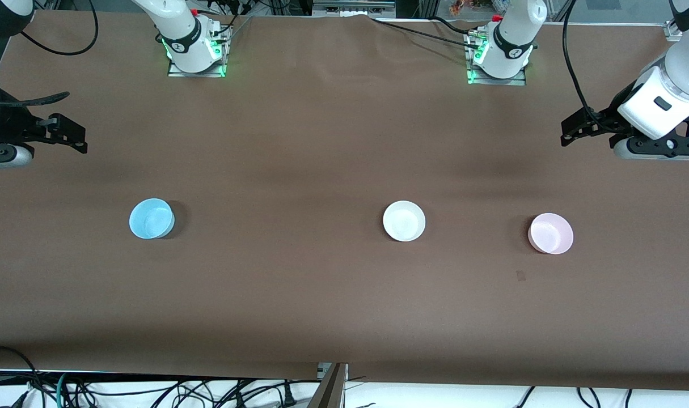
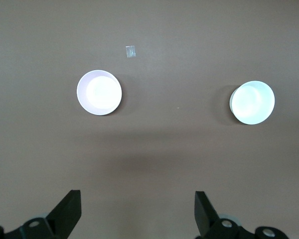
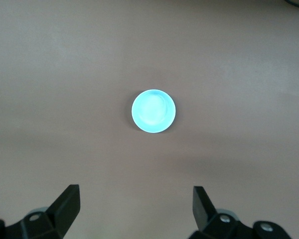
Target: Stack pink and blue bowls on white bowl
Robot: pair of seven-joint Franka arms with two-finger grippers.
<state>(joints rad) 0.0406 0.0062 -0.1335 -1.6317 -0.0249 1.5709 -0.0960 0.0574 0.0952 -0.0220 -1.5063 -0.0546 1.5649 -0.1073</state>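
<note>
Front view: pink bowl [image 1: 550,233], blue bowl [image 1: 151,219], white bowl [image 1: 404,221] upright.

Three bowls are sitting apart in a row on the table [image 1: 344,317]: the blue bowl [image 1: 151,219] is lying toward my right arm's end, the white bowl [image 1: 404,221] is resting between the other two, and the pink bowl [image 1: 550,233] is lying toward my left arm's end, slightly nearer the front camera than the others. The white bowl is sitting closer to the pink one than to the blue one. I am holding my right gripper [image 1: 75,136] over the table's edge at my right arm's end and my left gripper [image 1: 571,131] over the table at the left arm's end, both with jaws spread and well apart from every bowl.
</note>
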